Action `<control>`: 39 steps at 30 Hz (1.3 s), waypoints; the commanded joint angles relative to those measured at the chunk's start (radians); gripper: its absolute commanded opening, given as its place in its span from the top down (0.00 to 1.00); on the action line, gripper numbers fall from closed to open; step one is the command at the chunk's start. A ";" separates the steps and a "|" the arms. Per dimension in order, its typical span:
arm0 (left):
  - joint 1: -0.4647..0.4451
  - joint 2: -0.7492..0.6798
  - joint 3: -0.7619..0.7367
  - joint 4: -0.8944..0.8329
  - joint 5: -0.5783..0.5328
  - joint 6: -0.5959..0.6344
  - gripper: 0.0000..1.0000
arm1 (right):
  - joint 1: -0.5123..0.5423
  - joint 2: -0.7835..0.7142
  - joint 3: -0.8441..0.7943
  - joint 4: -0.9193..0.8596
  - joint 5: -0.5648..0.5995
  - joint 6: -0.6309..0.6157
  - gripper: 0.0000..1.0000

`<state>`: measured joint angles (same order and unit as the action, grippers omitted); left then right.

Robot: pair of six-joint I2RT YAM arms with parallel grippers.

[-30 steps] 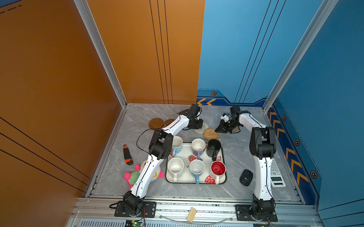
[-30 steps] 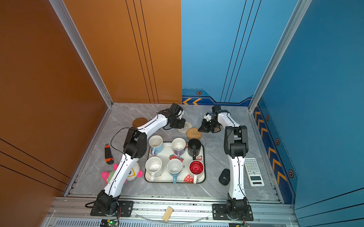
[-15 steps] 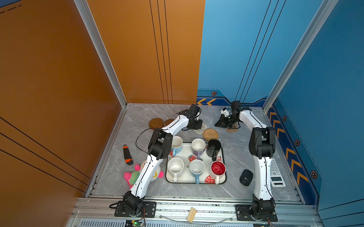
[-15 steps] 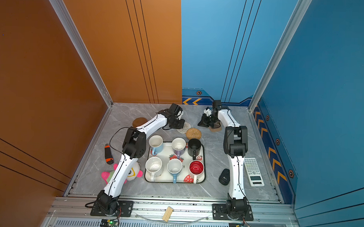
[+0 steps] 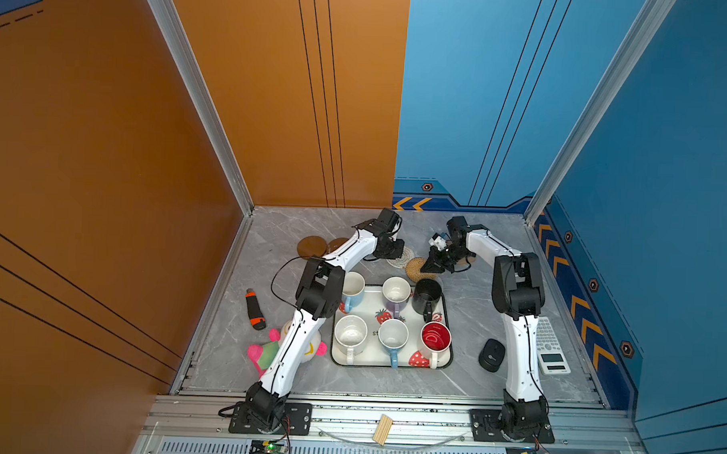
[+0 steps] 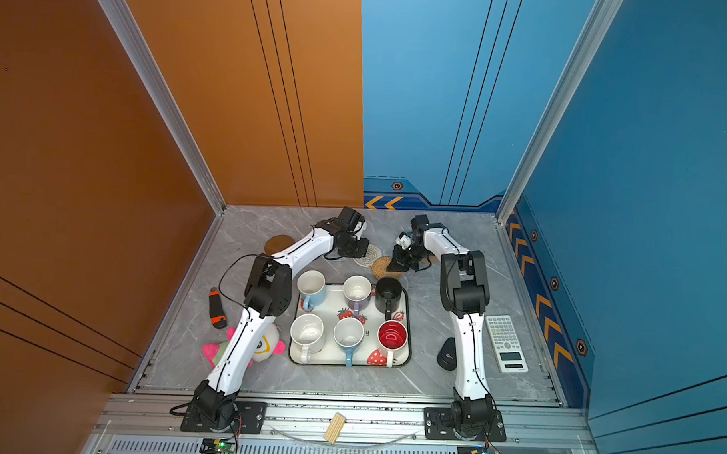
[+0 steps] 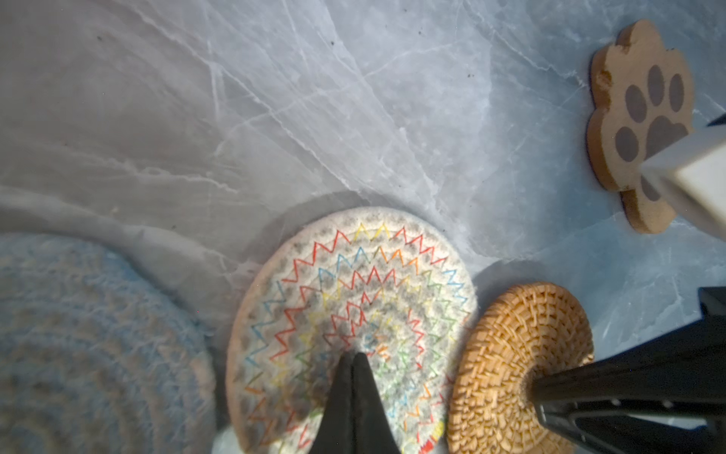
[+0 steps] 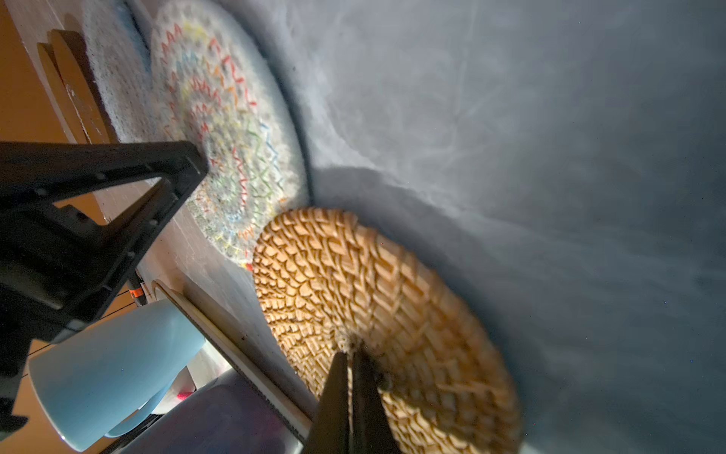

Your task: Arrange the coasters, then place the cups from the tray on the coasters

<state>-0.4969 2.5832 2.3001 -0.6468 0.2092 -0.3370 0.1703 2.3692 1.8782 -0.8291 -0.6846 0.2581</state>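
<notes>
Since all six cups stand on the tray [image 5: 390, 365], we judge the task to be in its first half, with only coaster arranging under way and no cup moved.

The left claw [image 7: 354, 363] is closed, its tip pressed on the cream woven coaster [image 7: 345, 283]. The right claw [image 8: 349, 355] is closed too, its tip down on the rattan coaster [image 8: 353, 275]. Neither grips anything; we read both as pushing.

These two coasters lie edge to edge on the bench [image 5: 475, 323] behind the tray, touching or very nearly. The grey woven coaster [image 7: 78, 334] sits just beside the cream one, and the paw coaster [image 7: 644, 118] lies apart beyond the rattan one. The two brown discs [image 5: 311, 247] lie further left, one partly under the left arm. The spacing looks too tight for cups, so spreading is left, then six placements.

The round coasters lie flat and have no long axis. The paw coaster has a direction, but the right arm hides it in both top views, so we cannot state it. The tray's long axis runs side to side. Each cup, such as the black one [image 5: 427, 294], stands upright with its handle toward the robot bases.
</notes>
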 commanded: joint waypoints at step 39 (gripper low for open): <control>0.007 0.020 0.022 -0.054 -0.065 -0.053 1.00 | -0.085 0.206 0.280 -0.022 0.057 0.102 0.95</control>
<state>-0.4980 2.5732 2.2971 -0.6655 0.1753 -0.3637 0.0841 2.5263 2.1429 -0.8307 -0.6842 0.3416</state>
